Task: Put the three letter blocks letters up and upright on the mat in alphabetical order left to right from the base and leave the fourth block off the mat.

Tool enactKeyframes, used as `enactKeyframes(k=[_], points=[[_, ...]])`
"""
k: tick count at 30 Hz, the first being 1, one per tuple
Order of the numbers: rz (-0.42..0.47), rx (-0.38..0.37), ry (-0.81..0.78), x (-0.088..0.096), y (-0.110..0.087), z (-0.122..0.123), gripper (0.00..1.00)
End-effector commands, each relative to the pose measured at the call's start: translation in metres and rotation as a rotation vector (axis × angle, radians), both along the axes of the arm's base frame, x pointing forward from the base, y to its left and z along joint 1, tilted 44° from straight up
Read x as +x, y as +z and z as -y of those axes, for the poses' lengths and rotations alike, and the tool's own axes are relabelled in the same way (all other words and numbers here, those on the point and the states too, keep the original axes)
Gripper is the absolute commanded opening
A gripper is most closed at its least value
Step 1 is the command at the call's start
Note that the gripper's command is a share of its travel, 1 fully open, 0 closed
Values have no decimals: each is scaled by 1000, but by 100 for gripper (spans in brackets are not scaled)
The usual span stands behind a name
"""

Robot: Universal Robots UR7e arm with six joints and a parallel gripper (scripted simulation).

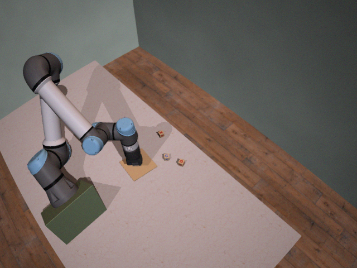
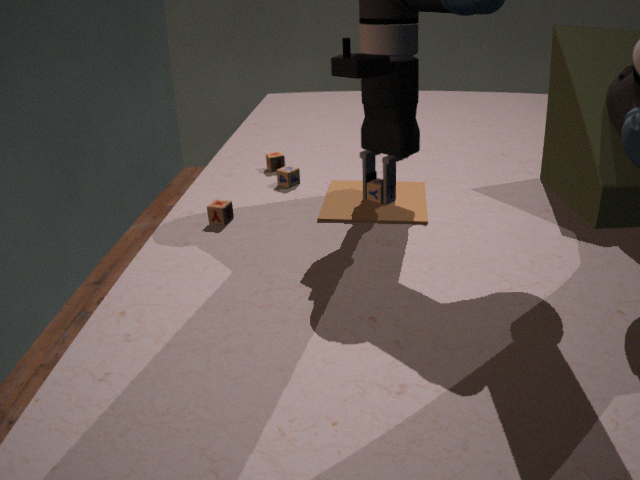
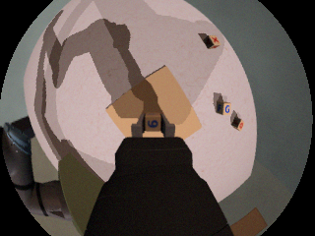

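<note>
Top: pincer (image 1: 134, 164) (image 2: 378, 199) (image 3: 153, 119) over mat (image 1: 146, 167) (image 2: 338, 209) (image 3: 174, 90); G block (image 1: 166, 157) (image 2: 287, 177) (image 3: 225, 108) off its far side.
Exterior: pincer looks closed on digit block (image 2: 374, 191) (image 3: 153, 122), on mat. Lift straight, don't drag mat.
Wrist: grip looks centred; set down fully off mat.

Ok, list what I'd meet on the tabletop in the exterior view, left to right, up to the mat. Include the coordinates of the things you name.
Red X block (image 1: 160, 133) (image 2: 219, 212) (image 3: 213, 41), red-topped block (image 1: 181, 162) (image 2: 275, 161) (image 3: 238, 124), blue G block (image 1: 166, 157) (image 2: 287, 177) (image 3: 225, 108), tan mat (image 1: 148, 166) (image 2: 341, 206) (image 3: 179, 95).
</note>
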State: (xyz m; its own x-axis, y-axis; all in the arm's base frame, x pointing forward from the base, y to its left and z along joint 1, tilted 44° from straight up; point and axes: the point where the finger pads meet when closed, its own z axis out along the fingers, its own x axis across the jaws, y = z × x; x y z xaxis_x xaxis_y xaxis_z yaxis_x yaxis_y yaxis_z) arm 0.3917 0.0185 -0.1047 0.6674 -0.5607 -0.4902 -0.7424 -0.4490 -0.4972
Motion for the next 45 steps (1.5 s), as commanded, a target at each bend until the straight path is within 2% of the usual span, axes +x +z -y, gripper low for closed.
enactKeyframes(k=[1, 33, 40, 45], points=[[1, -1, -1, 0, 0, 0, 49], [1, -1, -1, 0, 1, 1, 49], [1, -1, -1, 0, 8, 8, 49], [1, -1, -1, -2, 24, 24, 49]])
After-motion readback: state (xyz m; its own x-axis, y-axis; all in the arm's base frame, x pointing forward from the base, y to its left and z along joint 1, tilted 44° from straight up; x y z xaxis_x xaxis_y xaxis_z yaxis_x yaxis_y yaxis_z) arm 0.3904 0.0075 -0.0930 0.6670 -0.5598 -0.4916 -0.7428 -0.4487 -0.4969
